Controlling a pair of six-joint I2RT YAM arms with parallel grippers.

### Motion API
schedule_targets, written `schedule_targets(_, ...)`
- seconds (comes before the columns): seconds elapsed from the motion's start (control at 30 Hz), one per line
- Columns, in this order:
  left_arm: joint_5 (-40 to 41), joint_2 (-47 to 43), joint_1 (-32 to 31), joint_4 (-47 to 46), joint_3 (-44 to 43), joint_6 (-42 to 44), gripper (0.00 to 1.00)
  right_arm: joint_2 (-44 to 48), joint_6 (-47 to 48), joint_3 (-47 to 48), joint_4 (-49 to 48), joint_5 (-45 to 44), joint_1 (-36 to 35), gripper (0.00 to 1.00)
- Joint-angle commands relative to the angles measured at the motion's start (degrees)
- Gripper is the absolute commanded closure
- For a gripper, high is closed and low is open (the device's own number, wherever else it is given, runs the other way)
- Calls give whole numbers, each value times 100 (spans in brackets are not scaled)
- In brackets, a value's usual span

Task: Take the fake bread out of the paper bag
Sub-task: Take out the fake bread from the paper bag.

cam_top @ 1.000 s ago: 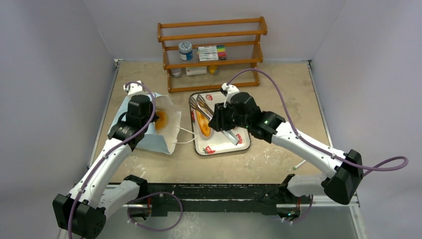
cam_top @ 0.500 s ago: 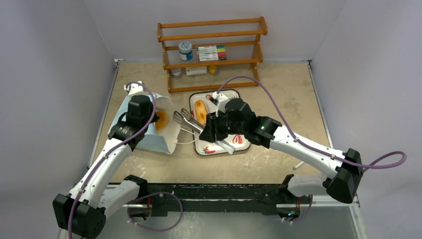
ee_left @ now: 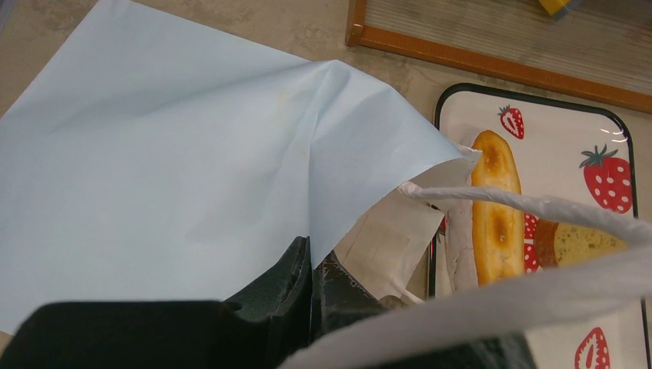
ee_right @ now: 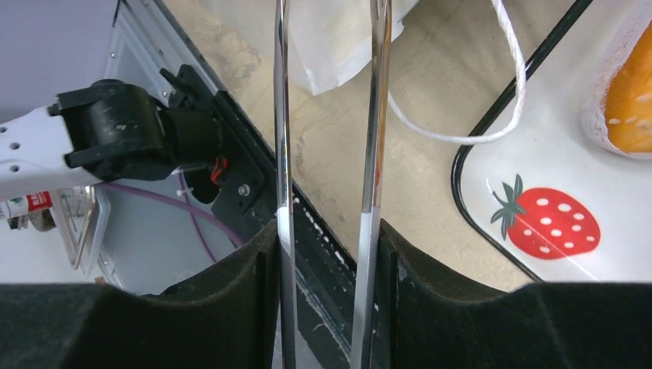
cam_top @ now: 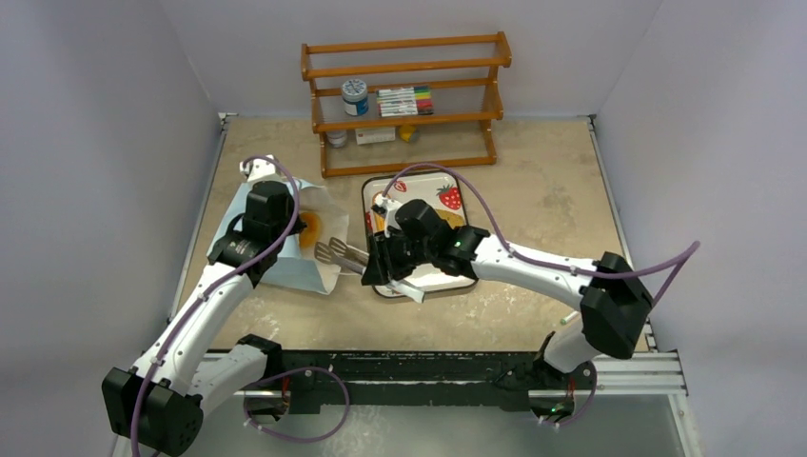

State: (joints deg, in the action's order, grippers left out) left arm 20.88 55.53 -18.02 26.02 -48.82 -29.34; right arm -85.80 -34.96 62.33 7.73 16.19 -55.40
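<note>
Already the long loaf (ee_left: 492, 207) lies on the strawberry tray (ee_left: 553, 115) with a speckled bun (ee_left: 573, 242) beside it. An orange ring (cam_top: 307, 229) shows inside the blue paper bag (ee_left: 154, 169), though, so the job looks unfinished. The bag lies on its side just left of the tray, mouth toward it. The left gripper (ee_left: 310, 296) is closed tight on the bag's upper wall, most likely to prop the mouth open and stop the bag sliding. The right gripper (ee_right: 327, 242) is partly closed around metal tongs (cam_top: 335, 252), squeezing lightly. Their tips stand apart with nothing visible between them, aimed at the bag's mouth — apparently for that ring.
</note>
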Motion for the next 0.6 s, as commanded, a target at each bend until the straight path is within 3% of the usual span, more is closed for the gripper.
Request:
schedule_targets(0.0,-139,-47,28,-336,-62,38,100,-250,-132,161,-590,267,49,54)
schedule_targets(0.57,-336,-42,27,-525,213,34,100,-1341,-113,648,-1033,909,761,52)
